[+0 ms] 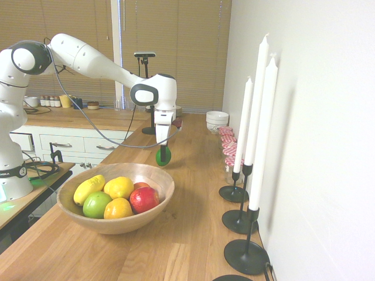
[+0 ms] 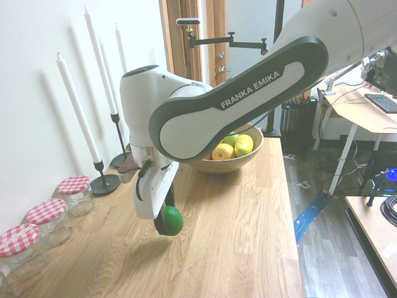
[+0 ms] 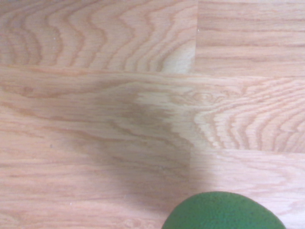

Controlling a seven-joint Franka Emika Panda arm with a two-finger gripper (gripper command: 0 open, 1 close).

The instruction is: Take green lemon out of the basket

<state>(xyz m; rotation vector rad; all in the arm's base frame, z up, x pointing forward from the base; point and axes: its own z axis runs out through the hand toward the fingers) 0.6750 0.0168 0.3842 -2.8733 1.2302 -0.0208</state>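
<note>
The green lemon (image 1: 163, 156) (image 2: 170, 221) hangs just above the wooden counter, outside the basket, with my gripper (image 1: 163, 153) (image 2: 165, 218) shut on it. In the wrist view the green lemon (image 3: 223, 212) shows at the lower edge over bare wood. The basket (image 1: 153, 174) (image 2: 257, 142), a wide shallow wooden bowl, stands on the counter nearer the first exterior camera than the gripper. It holds yellow lemons (image 1: 119, 187), a pale green apple (image 1: 96, 204) and a red fruit (image 1: 144, 199).
Tall white candles in black holders (image 1: 246, 255) (image 2: 104, 182) line the wall. Glass jars with red checked lids (image 2: 75, 194) (image 1: 225, 132) stand beside them. White bowls (image 1: 217, 121) sit further along the counter. The counter's edge drops off opposite the wall.
</note>
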